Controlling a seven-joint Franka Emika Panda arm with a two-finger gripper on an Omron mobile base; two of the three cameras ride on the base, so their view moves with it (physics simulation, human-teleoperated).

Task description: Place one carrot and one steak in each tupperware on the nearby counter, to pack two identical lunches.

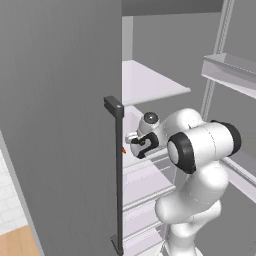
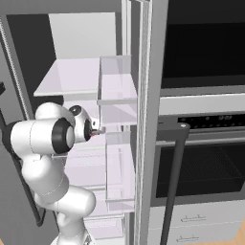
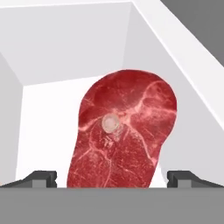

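Note:
A red steak (image 3: pixel 124 131) with pale marbling and a small round bone lies flat on a white fridge shelf (image 3: pixel 48 109), close to the hand. My gripper (image 3: pixel 113 178) is open, one fingertip (image 3: pixel 41 177) on each side of the steak's near end, with gaps to the meat. In the left base view the gripper (image 1: pixel 134 142) reaches into the fridge at mid height, and a sliver of orange carrot (image 1: pixel 123 149) shows just beside the door edge. From the right, the gripper (image 2: pixel 99 130) points into the shelves. The tupperware and the counter are out of view.
The open grey fridge door (image 1: pixel 60 125) with its dark vertical handle (image 1: pixel 118 175) stands close on the left of the arm. White shelves (image 1: pixel 150 82) and clear door bins (image 2: pixel 117 79) surround the hand. A dark oven (image 2: pixel 206 119) with a handle bar is to the right.

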